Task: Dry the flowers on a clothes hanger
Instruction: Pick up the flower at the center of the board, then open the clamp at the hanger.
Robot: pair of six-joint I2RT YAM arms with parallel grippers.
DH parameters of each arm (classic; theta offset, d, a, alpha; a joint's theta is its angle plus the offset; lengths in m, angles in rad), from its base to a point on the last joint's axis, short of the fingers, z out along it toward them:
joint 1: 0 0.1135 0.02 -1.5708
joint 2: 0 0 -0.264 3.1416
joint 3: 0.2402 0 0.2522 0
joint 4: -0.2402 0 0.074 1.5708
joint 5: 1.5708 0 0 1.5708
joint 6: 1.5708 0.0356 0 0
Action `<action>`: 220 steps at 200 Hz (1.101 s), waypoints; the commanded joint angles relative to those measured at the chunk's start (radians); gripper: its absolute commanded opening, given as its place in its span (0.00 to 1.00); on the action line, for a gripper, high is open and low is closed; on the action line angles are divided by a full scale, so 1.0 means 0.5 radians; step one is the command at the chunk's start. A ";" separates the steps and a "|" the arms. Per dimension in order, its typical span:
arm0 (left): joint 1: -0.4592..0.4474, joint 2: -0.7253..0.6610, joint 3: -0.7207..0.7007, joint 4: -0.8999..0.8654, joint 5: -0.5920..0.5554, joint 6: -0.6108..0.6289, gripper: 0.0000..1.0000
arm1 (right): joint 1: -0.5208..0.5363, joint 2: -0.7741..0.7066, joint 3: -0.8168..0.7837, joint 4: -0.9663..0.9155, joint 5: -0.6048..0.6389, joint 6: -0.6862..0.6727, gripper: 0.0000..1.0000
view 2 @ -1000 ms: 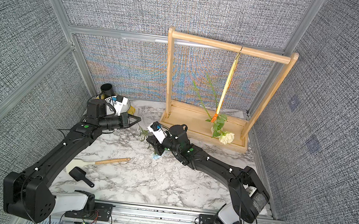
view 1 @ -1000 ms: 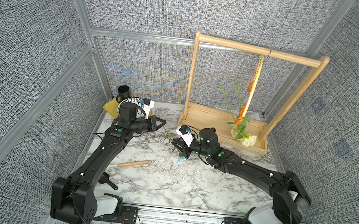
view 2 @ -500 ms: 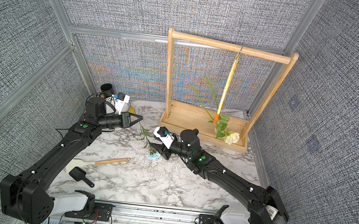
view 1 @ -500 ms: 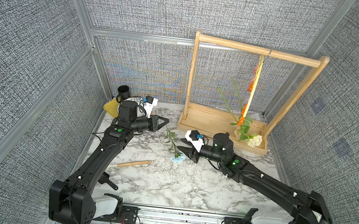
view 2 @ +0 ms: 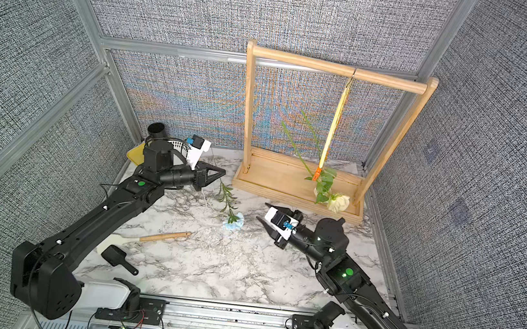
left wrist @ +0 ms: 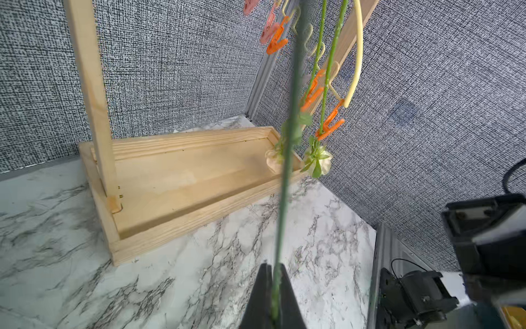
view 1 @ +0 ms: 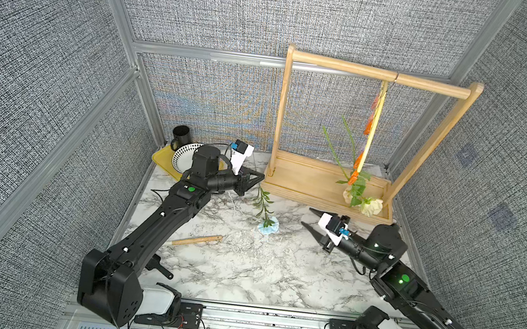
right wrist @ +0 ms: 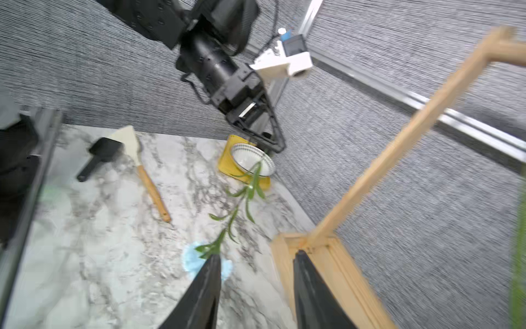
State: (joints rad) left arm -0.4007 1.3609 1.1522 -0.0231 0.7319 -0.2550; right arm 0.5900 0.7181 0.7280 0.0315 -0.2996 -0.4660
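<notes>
From my remote seat, the marble bench [view 1: 243, 271] carries the wooden rack [view 1: 377, 73] along its back edge toward the right corner. The rack's tray base [view 1: 307, 180] has nothing lying flat in it that I can make out. The clothes hanger [view 1: 374, 124] hangs edge-on from the top bar. Two stems are pinned to it by orange clips [view 1: 352, 179], so the cream-white rose [view 1: 372, 206] and the peach rose [left wrist: 271, 163] dangle head-down over the tray's right end. In the back left corner, a yellow tray [view 1: 159, 160] holds a white bowl [view 1: 181, 159], with a black cup [view 1: 182, 134] just behind. My left gripper [view 1: 258, 181] is pinched tight on the stem of the light-blue bloom [view 1: 269, 229], whose head hangs in the air above the bench's middle. My right gripper [view 1: 307, 216] stands parted and empty, near that bloom but apart from it.
</notes>
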 commanded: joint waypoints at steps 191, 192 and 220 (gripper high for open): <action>-0.144 0.501 0.402 0.531 -0.389 0.080 0.02 | -1.699 1.280 1.010 -0.040 -0.606 0.119 0.46; -0.144 0.500 0.402 0.531 -0.391 0.079 0.02 | -1.699 1.287 1.015 -0.049 -0.606 0.111 0.46; -0.144 0.509 0.416 0.485 -0.409 0.077 0.02 | -1.695 1.499 1.237 -0.273 -0.616 -0.134 0.46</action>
State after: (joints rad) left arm -0.4736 1.6100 1.3502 0.2066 0.5484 -0.2321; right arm -0.2604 1.4063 1.2747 0.0078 -0.5888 -0.3897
